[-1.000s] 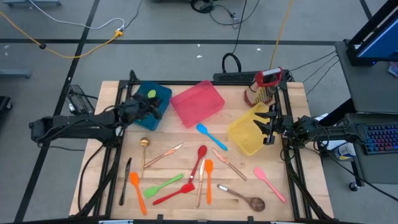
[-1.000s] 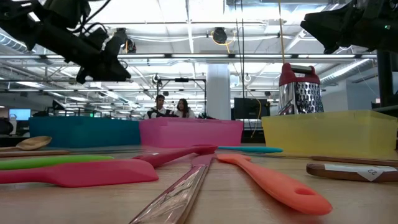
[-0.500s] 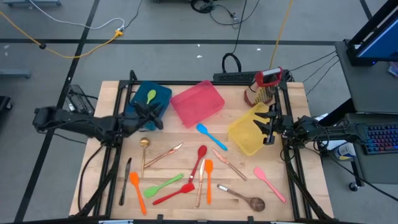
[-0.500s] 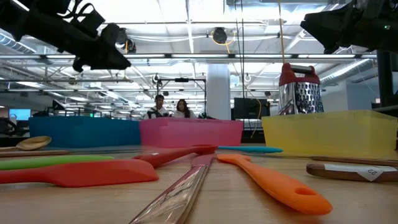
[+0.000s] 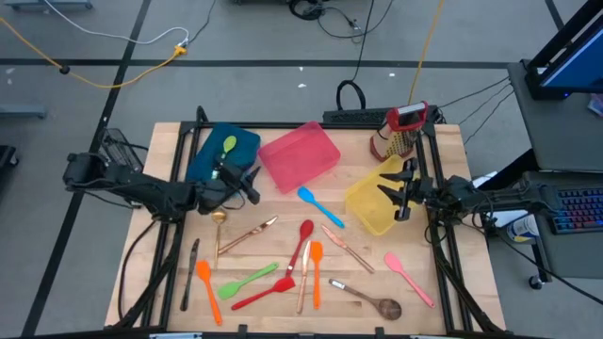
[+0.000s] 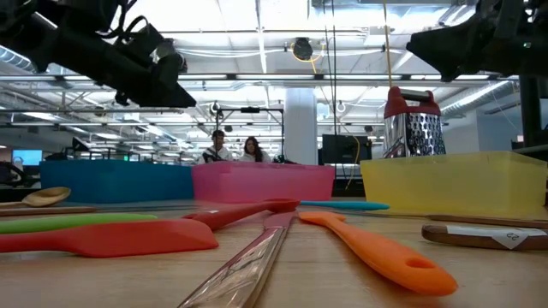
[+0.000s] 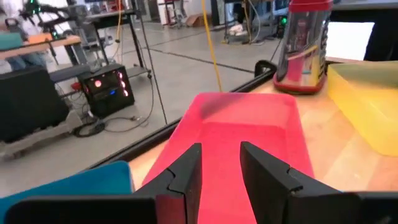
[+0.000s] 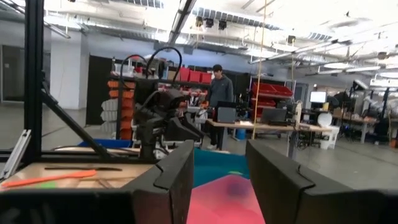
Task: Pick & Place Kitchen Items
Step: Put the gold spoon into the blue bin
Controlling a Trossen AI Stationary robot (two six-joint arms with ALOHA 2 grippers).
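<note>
Seen from above, the left end effector point(image 5: 252, 185) is held over the tabletop point(image 5: 452, 160) just beside the pink bin point(image 5: 300, 156), its fingers point(image 7: 186, 174) parted by a narrow gap with nothing gripped between them. A green spoon point(image 5: 229, 146) is seen lying in the blue bin point(image 5: 203, 165), on the far side of the left end effector from the pink bin. The right end effector point(image 5: 399, 195) is poised above the yellow bin point(image 5: 363, 202), on the pink bin's other side, its fingers point(image 8: 171, 177) partly open and empty. A light blue spatula point(image 5: 318, 206) is seen on the wood just in front of the pink bin. Farther forward, the remaining utensils are scattered: a red spoon point(image 5: 301, 244), an orange spatula point(image 5: 317, 272), a pink spatula point(image 5: 407, 277) and a wooden spoon point(image 5: 370, 300). A red-topped grater point(image 5: 402, 131) is seen at the back edge, beyond the yellow bin.
</note>
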